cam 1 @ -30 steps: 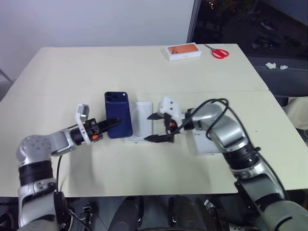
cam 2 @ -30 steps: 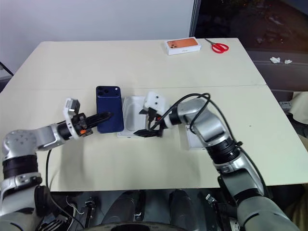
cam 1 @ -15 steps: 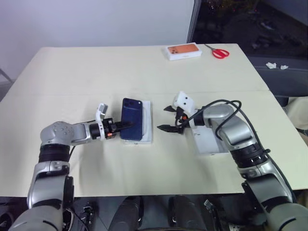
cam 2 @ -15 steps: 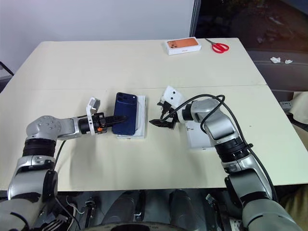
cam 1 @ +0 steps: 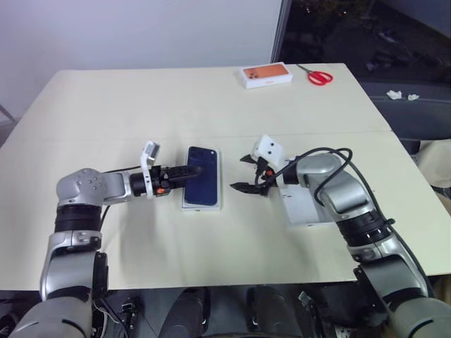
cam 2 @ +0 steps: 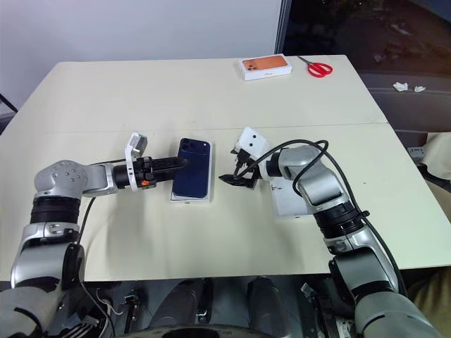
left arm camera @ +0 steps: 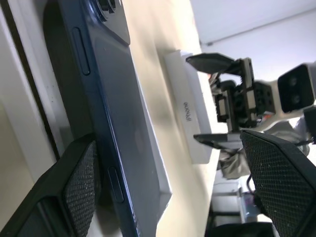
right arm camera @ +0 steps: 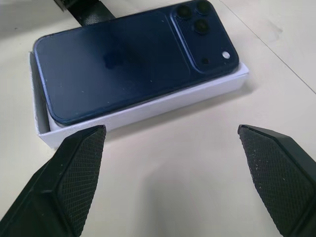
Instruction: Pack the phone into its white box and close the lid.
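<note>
Now the phone (right arm camera: 133, 61) lies back-up on the white box (right arm camera: 148, 106), slightly askew rather than sunk flush inside, with its camera cluster at the far end of the box. Both sit on the cream table (cam 1: 141, 98), a little left of its middle. From the left, the left gripper (cam 2: 169, 166) reaches in at the phone's left edge; its two black fingers are spread apart, one low beside that edge and the other raised over the phone, grasping nothing. To the right of the box, the right gripper (cam 1: 246, 175) hangs apart from it with its fingers (right arm camera: 69, 173) also spread wide and empty. Just right of that gripper, under the right forearm, lies the lid (cam 1: 304, 206), white side up. At the table's far edge rest an orange-topped box (cam 1: 267, 74) and red-handled scissors (cam 1: 318, 75).
</note>
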`<state>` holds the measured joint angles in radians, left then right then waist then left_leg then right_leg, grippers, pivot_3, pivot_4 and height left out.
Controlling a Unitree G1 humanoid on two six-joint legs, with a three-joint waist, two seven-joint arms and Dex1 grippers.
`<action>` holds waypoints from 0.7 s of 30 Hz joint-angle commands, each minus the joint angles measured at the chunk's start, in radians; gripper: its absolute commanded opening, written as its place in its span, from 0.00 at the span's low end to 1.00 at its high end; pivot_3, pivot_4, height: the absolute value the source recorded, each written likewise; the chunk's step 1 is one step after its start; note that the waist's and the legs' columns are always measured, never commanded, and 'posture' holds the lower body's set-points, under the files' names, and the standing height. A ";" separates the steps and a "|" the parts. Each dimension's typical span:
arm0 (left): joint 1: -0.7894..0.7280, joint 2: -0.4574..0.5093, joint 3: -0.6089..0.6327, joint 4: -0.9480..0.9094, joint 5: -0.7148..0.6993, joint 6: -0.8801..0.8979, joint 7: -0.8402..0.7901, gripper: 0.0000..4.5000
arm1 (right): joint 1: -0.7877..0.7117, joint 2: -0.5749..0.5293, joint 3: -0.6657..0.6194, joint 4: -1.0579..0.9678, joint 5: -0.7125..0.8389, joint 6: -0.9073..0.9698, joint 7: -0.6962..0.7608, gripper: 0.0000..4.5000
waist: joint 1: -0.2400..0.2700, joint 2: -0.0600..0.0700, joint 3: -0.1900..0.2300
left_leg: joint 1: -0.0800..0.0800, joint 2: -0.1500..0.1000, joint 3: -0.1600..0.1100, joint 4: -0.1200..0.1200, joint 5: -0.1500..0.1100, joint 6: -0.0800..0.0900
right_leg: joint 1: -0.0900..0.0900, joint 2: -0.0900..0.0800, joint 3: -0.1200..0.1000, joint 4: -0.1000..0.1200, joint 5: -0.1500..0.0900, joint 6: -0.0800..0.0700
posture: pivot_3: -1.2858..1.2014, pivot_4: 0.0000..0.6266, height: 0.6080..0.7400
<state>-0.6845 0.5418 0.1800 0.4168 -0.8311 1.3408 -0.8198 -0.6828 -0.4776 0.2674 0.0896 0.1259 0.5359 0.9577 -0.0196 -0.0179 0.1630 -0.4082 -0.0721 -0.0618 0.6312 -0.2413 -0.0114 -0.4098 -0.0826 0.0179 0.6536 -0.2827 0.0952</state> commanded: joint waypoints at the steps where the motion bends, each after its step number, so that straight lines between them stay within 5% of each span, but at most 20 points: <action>1: 0.032 0.026 0.026 -0.070 -0.001 0.033 0.025 0.98 | -0.036 0.007 -0.004 0.000 -0.004 -0.029 0.001 1.00 | 0.000 0.000 0.000 | 0.000 0.000 0.000 0.000 0.000 0.000 | 0.000 0.000 0.000 0.000 0.000 0.000 | 0.52 0.24 1.00; 16: 0.100 0.078 0.112 -0.237 -0.006 0.034 0.094 0.98 | -0.070 0.045 0.011 0.033 -0.017 -0.054 0.002 1.00 | 0.003 0.000 0.000 | 0.000 0.000 0.000 0.000 0.000 0.000 | 0.000 0.000 0.000 0.000 0.000 0.000 | 0.52 0.24 1.00; 21: 0.154 0.106 0.141 -0.299 0.006 -0.091 0.072 0.98 | -0.082 0.054 0.006 0.059 -0.030 -0.077 -0.014 1.00 | 0.002 0.000 0.000 | 0.000 0.000 0.000 0.000 0.000 0.000 | -0.001 0.000 0.000 0.000 0.000 0.000 | 0.52 0.24 1.00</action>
<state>-0.5278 0.6322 0.2759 0.1465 -0.8345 1.3159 -0.7372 -0.7280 -0.4318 0.2872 0.1569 0.1000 0.4853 0.9525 -0.0176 -0.0180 0.1634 -0.4086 -0.0718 -0.0616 0.6310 -0.2411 -0.0118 -0.4107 -0.0827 0.0182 0.6536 -0.2827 0.0951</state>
